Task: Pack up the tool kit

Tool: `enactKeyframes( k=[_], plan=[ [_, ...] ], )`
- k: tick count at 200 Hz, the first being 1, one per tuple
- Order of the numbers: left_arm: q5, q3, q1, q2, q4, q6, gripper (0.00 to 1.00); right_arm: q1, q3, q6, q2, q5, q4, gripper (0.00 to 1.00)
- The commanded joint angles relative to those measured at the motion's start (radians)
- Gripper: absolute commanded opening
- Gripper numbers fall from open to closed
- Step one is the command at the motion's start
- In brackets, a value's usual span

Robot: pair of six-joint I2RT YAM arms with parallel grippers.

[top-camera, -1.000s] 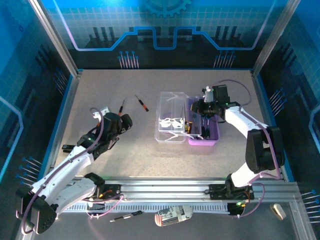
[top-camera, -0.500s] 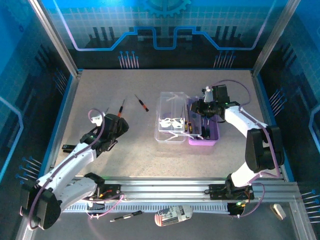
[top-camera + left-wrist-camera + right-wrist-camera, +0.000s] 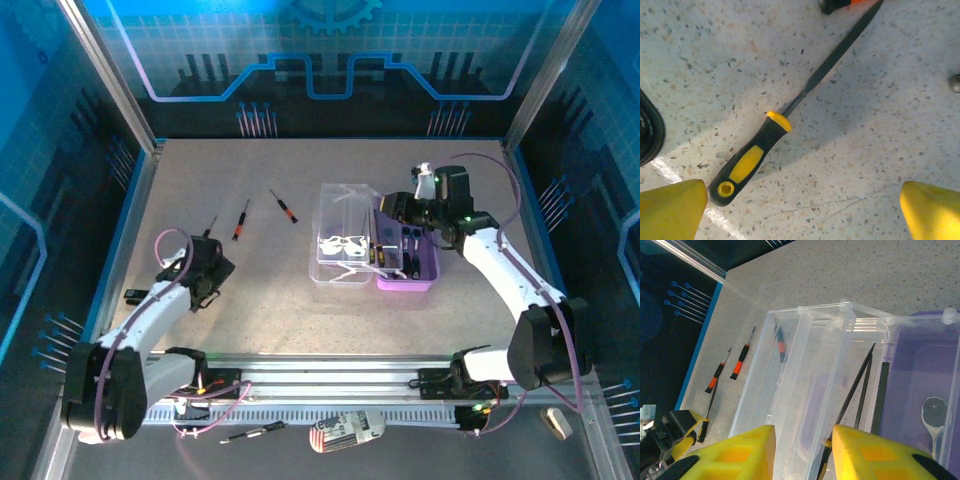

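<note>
The tool kit lies open mid-table, with its clear lid on the left and its purple base on the right. Thin dark files lie in the base. Two black-and-orange screwdrivers lie on the table left of the kit. My right gripper hovers open over the seam between lid and base, nothing between its yellow fingers. My left gripper stands wide open just above a black-and-yellow-handled file, without touching it.
The table is speckled grey, with blue walls at its edges. A screwdriver's orange handle lies by the file's tip. Outside the table, on the front rail, rest a loose tool and a small bottle.
My right gripper has opened and risen a little above the kit. My left arm has swung left and towards the near edge, off the screwdrivers and over the file.
</note>
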Motion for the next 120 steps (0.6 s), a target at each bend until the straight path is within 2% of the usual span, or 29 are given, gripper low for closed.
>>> enactKeyframes(
  k=[1, 54, 76, 120],
  plan=[
    [0.061, 0.027, 0.029, 0.058, 0.064, 0.037, 0.99, 0.013, -0.025, -0.004, -0.036, 0.009, -0.012, 0.36],
    [0.087, 0.08, 0.034, 0.171, 0.046, 0.092, 0.97, 0.012, -0.041, -0.013, -0.081, 0.025, -0.025, 0.36],
    [0.13, 0.087, 0.032, 0.171, 0.054, 0.111, 0.95, 0.012, -0.036, -0.013, -0.078, 0.023, -0.025, 0.36],
    [0.121, 0.09, 0.032, 0.141, 0.031, 0.156, 0.89, 0.012, -0.034, -0.003, -0.068, 0.016, -0.008, 0.35]
  ],
)
